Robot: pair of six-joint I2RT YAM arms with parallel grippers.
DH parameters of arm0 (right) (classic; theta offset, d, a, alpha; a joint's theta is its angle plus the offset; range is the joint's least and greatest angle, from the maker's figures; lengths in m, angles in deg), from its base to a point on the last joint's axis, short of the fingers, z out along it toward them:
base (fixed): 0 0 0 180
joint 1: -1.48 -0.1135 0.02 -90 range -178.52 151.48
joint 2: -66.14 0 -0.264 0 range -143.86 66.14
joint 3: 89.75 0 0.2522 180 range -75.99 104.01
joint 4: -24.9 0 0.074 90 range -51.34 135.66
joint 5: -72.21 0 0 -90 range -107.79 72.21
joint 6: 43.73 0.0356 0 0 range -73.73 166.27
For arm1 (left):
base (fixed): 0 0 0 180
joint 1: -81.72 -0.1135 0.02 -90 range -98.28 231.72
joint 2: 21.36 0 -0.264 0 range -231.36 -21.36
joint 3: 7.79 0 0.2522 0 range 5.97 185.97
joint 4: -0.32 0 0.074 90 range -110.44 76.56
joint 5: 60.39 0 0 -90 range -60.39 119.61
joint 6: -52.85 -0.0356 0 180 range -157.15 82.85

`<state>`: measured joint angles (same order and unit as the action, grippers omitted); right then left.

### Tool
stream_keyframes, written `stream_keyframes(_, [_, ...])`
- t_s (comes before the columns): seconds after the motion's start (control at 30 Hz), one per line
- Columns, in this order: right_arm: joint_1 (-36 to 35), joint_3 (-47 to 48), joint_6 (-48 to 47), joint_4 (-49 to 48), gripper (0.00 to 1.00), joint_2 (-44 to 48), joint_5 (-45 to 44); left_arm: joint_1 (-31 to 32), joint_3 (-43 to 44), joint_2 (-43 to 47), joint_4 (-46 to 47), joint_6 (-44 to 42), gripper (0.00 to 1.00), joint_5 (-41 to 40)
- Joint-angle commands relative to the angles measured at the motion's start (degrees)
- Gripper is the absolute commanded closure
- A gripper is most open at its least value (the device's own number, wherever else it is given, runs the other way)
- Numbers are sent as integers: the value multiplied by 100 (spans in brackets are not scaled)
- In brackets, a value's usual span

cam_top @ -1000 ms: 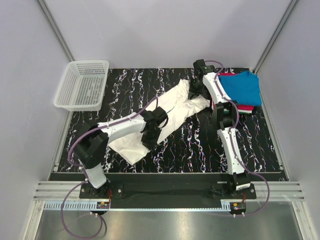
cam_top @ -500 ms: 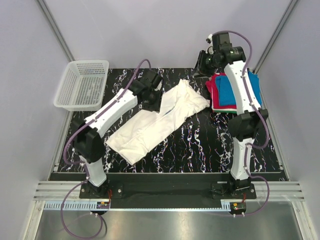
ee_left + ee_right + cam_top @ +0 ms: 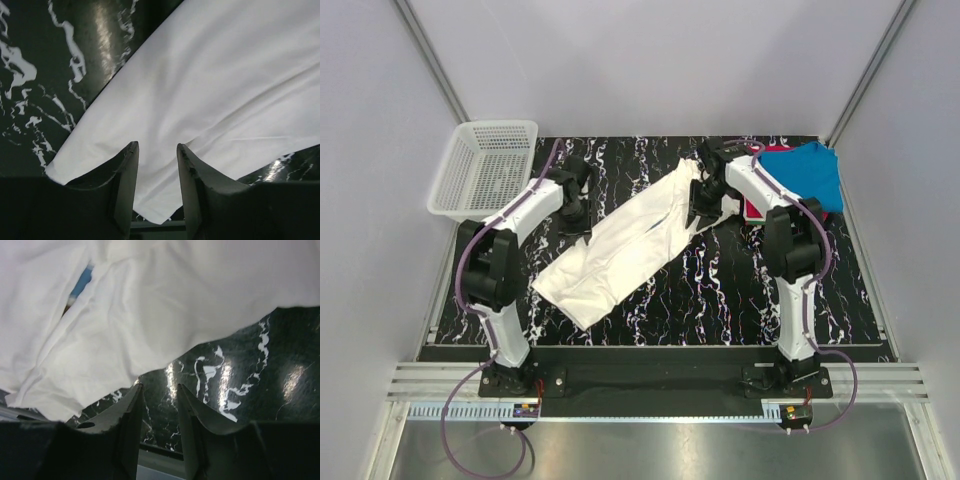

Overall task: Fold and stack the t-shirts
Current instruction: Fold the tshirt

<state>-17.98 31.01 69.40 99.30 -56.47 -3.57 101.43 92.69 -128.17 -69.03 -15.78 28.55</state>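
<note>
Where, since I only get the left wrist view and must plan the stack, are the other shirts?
Observer: A blue shirt lies at the far right corner of the table.
Operator: What is the right tool doing?
Observer: The right tool is open at the far end of the white shirt, holding nothing.
Operator: Anything off to my left?
Observer: A white basket sits at the far left corner.
</note>
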Motion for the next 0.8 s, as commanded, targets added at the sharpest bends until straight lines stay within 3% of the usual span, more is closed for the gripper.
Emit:
stream_keyframes(0.0, [48, 531, -116, -378, 60, -386, -446, -125, -523, 502, 408, -238, 59, 124])
stream_keyframes(0.5, [83, 988, -239, -299, 62, -545, -1394, -142, -1113, 581, 699, -317, 61, 264])
stream_keyframes(0.77, [118, 1692, -441, 281, 62, -1230, -2046, -142, -1579, 574, 892, -273, 62, 123])
